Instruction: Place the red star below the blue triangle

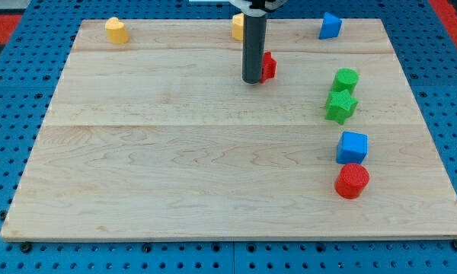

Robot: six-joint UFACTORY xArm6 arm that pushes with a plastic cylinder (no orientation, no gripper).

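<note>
The red star (268, 67) lies near the view's top centre, mostly hidden behind my dark rod. My tip (252, 81) rests on the board, touching the star's left side. The blue triangle (330, 26) sits at the view's top right, up and to the right of the star, well apart from it.
A yellow block (116, 30) sits at top left, another yellow block (238, 27) behind the rod. A green cylinder (346, 79) and green star (340, 106) stand at right, with a blue cube (353, 147) and red cylinder (353, 181) below them. Wooden board (175, 152).
</note>
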